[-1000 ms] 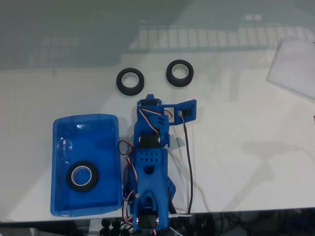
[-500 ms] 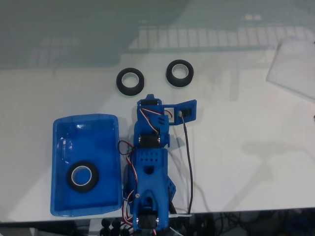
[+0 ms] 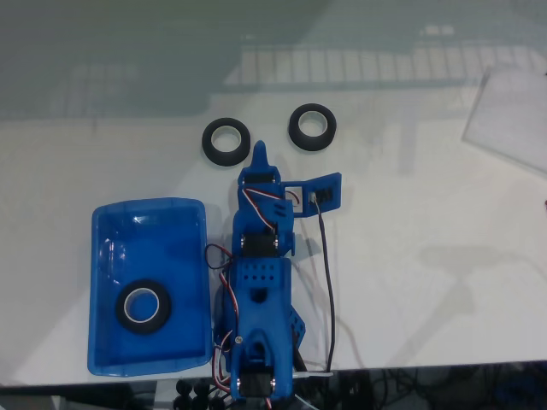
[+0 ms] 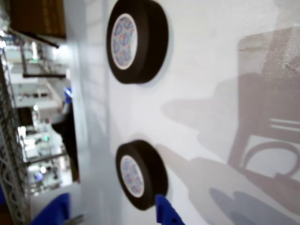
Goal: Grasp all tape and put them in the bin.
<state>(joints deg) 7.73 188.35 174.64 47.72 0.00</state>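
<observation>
Two black tape rolls lie on the white table in the fixed view, one (image 3: 226,141) just beyond the folded blue arm and one (image 3: 312,127) to its right. A third roll (image 3: 143,307) lies flat inside the blue bin (image 3: 149,231), left of the arm. My gripper (image 3: 260,161) points toward the far rolls, one fingertip poking out near the left roll. In the wrist view, which lies on its side, my gripper (image 4: 110,213) is open and holds nothing. One fingertip (image 4: 166,213) sits by the nearer roll (image 4: 140,173), and the other roll (image 4: 138,40) is farther off.
A translucent sheet (image 3: 508,115) lies at the back right of the table. A black cable (image 3: 329,282) runs along the arm's right side to the front edge. Bare white table spreads to the right of the arm.
A blue fingertip now pokes out beyond the arm's head toward the left roll; earlier it was not seen. The tape rolls and the bin have not moved.
</observation>
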